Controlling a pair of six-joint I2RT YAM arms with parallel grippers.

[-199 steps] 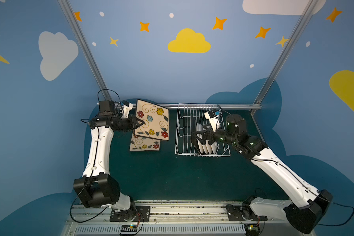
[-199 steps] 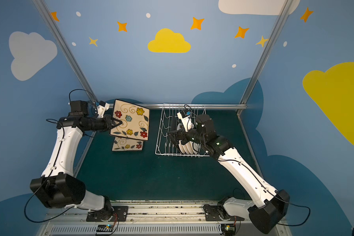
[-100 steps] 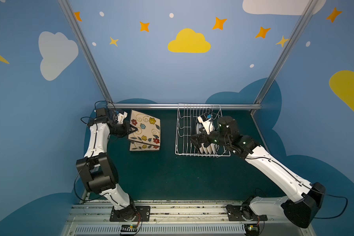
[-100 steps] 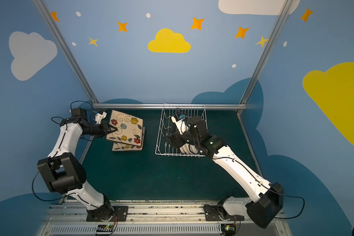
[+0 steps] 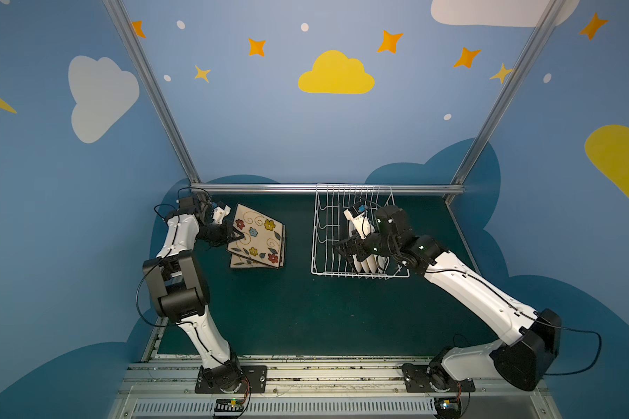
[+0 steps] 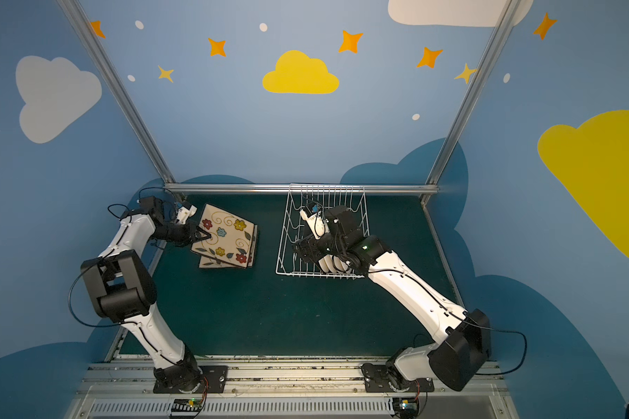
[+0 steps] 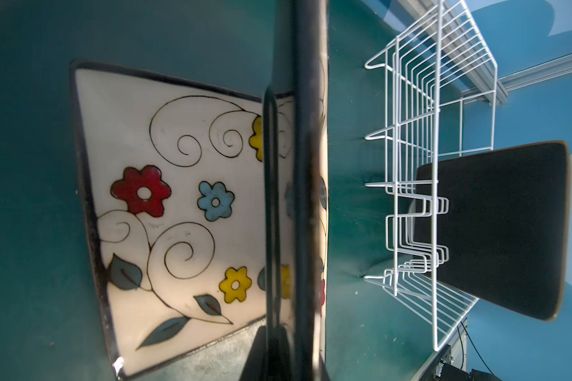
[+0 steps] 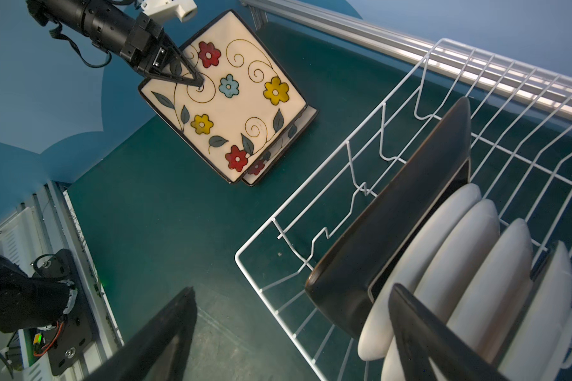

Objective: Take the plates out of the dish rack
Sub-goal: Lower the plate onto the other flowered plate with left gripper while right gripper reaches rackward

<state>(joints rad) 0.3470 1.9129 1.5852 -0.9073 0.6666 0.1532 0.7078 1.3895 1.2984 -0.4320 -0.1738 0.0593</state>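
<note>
A square plate (image 8: 393,231) with a black back stands on edge in the dish rack (image 5: 327,232), a white wire basket at the back of the green mat (image 5: 305,308). Just to the right of it, a row of round white plates (image 8: 459,237) also stands on edge. We judge the square plate to be glazed ceramic: stiff, fairly heavy, smooth enough to slip, and likely to chip against wire. Its upper rim, which stands clear of the wires, looks like the best place to grip, followed by a straight lift.

The right gripper (image 5: 344,250) hovers above the rack with its jaws wide apart. In the right wrist view one finger is on each side of the square plate's rim, and it grips nothing yet.

Across the mat, well apart from the rack, the left gripper (image 5: 238,237) is clamped on the edge of a flowered plate (image 5: 258,239). That plate is tilted, with its low side appearing to meet a second flowered plate (image 5: 247,264) lying flat beneath it.
</note>
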